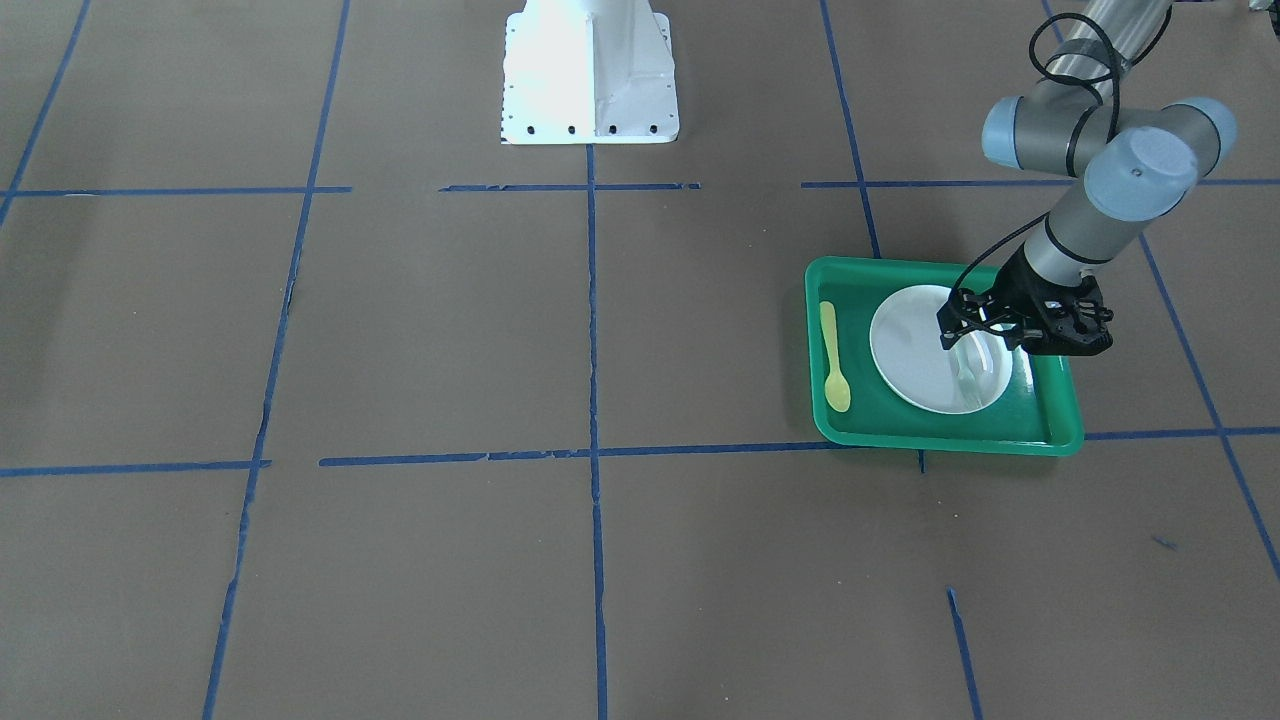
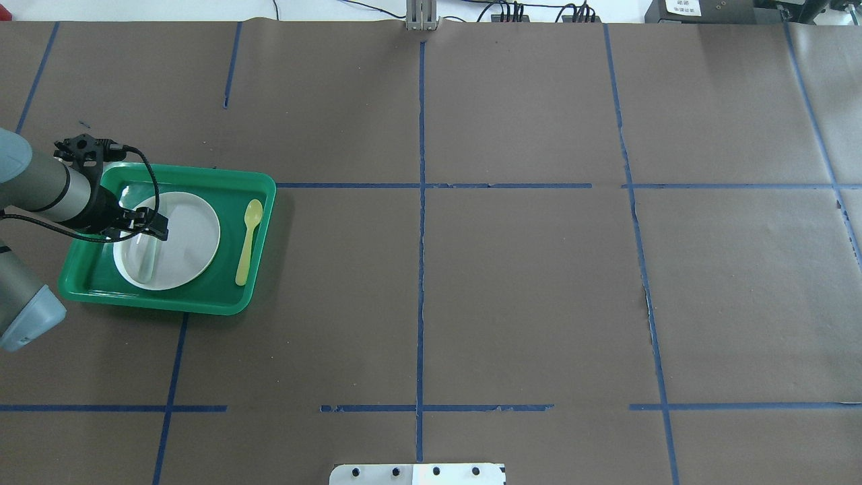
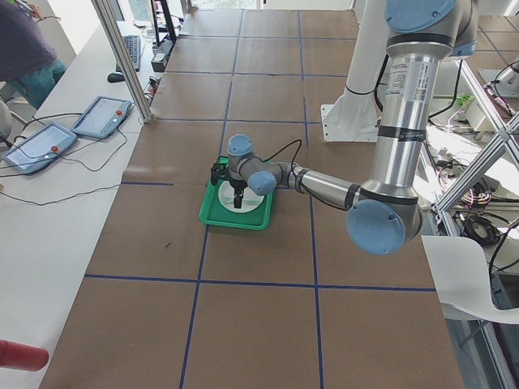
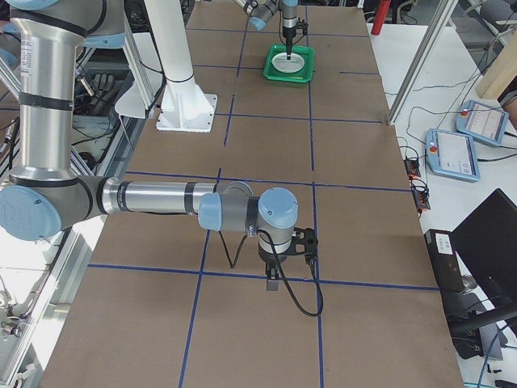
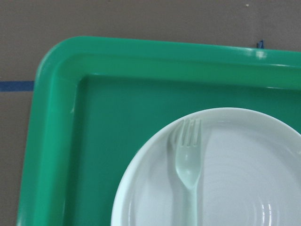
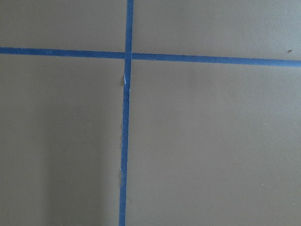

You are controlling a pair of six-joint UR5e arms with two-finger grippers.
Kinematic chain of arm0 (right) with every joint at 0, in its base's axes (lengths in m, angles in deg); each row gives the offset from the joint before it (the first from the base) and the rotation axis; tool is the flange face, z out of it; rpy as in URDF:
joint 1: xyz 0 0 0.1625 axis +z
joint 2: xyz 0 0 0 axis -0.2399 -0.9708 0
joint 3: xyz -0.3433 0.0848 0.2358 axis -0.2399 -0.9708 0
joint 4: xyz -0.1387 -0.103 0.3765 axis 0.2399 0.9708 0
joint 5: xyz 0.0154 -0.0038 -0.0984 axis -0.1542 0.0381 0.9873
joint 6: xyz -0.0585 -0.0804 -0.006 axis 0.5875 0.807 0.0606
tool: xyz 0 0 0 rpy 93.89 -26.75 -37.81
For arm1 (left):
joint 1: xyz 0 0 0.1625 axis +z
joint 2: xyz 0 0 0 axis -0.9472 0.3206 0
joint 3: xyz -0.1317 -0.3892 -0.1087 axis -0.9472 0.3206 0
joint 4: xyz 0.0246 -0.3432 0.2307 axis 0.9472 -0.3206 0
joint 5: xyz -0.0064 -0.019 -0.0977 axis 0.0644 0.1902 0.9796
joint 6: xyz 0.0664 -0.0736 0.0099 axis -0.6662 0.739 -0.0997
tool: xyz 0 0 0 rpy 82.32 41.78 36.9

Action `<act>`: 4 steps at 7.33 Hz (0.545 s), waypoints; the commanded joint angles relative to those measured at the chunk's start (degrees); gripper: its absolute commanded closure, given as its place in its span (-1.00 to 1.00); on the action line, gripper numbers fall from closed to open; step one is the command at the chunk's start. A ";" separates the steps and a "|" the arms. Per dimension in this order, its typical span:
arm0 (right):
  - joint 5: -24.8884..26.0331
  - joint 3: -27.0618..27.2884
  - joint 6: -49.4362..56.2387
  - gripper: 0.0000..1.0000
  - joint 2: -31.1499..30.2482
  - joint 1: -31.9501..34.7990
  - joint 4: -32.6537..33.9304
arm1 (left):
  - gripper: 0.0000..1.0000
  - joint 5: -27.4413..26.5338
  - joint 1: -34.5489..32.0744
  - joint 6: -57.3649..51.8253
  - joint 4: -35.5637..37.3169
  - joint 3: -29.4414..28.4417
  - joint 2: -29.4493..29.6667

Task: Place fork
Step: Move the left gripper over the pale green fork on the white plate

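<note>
The pale translucent fork (image 5: pixel 189 162) lies on the white plate (image 5: pixel 244 179) inside the green tray (image 5: pixel 51 141), with its tines toward the tray's operator-side edge. It also shows in the front view (image 1: pixel 968 372) and faintly in the overhead view (image 2: pixel 145 259). My left gripper (image 1: pixel 978 338) hovers just above the fork's handle over the plate (image 1: pixel 905 350) and looks open and empty. My right gripper (image 4: pixel 275 283) shows only in the right side view, low over bare table far from the tray, and I cannot tell whether it is open or shut.
A yellow plastic spoon (image 1: pixel 832 355) lies in the tray (image 1: pixel 830 280) beside the plate, on the side toward the table's middle. The white robot pedestal (image 1: pixel 590 75) stands at the table's robot-side edge. Blue tape lines cross the brown table.
</note>
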State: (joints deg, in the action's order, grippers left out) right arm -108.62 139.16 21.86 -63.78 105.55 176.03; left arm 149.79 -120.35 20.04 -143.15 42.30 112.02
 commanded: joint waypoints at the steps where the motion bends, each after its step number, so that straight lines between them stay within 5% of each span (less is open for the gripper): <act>1: 0.00 0.01 0.00 -1.00 0.00 0.00 0.00 | -0.45 -0.13 0.44 -0.04 -0.13 -1.03 0.53; 4: 0.00 0.01 0.00 -1.00 0.00 0.00 0.00 | -0.37 -0.05 1.14 0.31 -0.22 -2.70 1.93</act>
State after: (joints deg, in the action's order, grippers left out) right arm -108.61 139.17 21.80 -63.78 105.55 176.03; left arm 149.68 -119.59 20.20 -143.35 40.21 113.50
